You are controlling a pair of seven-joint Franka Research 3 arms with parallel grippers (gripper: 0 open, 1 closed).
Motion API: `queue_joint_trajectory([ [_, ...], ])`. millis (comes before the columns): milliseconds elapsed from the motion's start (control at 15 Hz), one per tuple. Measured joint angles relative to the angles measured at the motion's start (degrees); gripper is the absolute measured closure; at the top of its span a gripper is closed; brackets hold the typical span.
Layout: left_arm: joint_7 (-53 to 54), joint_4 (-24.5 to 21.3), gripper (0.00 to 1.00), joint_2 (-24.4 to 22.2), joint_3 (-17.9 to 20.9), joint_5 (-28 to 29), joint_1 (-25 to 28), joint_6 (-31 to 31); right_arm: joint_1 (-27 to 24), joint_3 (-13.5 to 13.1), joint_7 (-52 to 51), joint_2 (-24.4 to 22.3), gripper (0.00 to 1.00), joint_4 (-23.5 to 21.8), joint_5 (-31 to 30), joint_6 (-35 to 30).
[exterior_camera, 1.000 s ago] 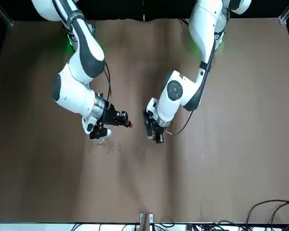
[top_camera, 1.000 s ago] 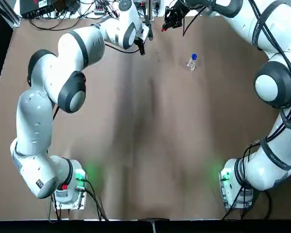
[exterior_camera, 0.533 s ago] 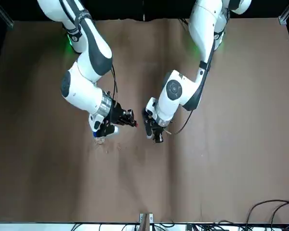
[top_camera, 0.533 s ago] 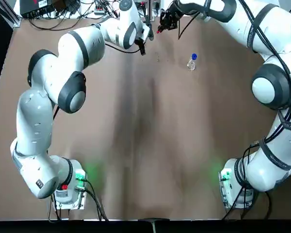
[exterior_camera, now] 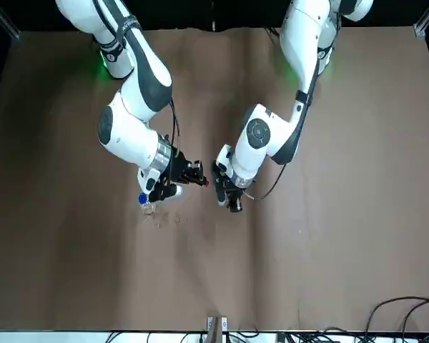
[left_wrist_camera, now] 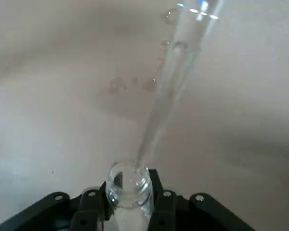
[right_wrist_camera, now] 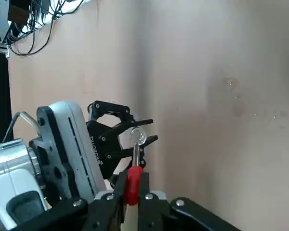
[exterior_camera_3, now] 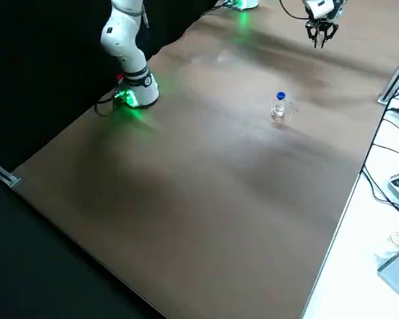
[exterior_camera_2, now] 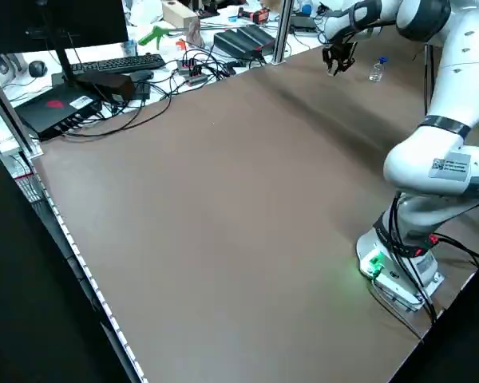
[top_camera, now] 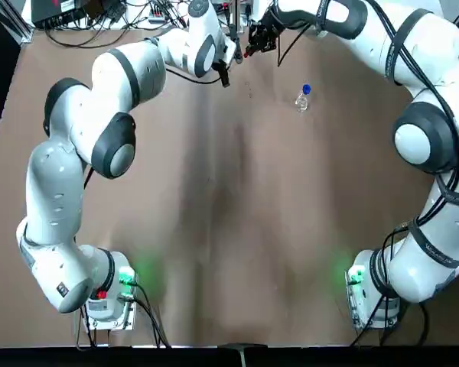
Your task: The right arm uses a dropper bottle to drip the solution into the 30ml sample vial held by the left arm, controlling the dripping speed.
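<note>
Brown tabletop (top_camera: 206,229) carries scattered wet spots (left_wrist_camera: 149,85) as two robot arms meet near its far edge, opposite their bases. The red dropper top (right_wrist_camera: 134,185) points from the right gripper (right_wrist_camera: 132,177) toward the 30ml sample vial (left_wrist_camera: 128,195), its clear glass tube (right_wrist_camera: 136,156) slanting to the vial's open mouth. Whether the tip sits inside the rim or just above it cannot be told. The right gripper's fingers are clamped on the red bulb; those of the left gripper (left_wrist_camera: 129,179) close around the vial, off the robot's left side of the dropper. Small, colourless and transparent, the vial appears roughly upright. The blue-collared bottle (exterior_camera_3: 278,108) stands apart on the tabletop, toward the far edge and to the robot's right. Dripping looks to be the step at hand, calling for a steady tip and a light, slow squeeze; too hard a press could send liquid past the narrow mouth.
</note>
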Motion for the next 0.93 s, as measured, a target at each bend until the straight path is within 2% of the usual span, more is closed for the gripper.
queue_joint_trajectory([
  [933, 0.0, 0.3, 0.7, 0.0, 0.0, 0.0, 0.0, 0.0, 1.0, 0.0, 0.0, 1.3, 0.88, -0.2, 0.0, 2.4],
])
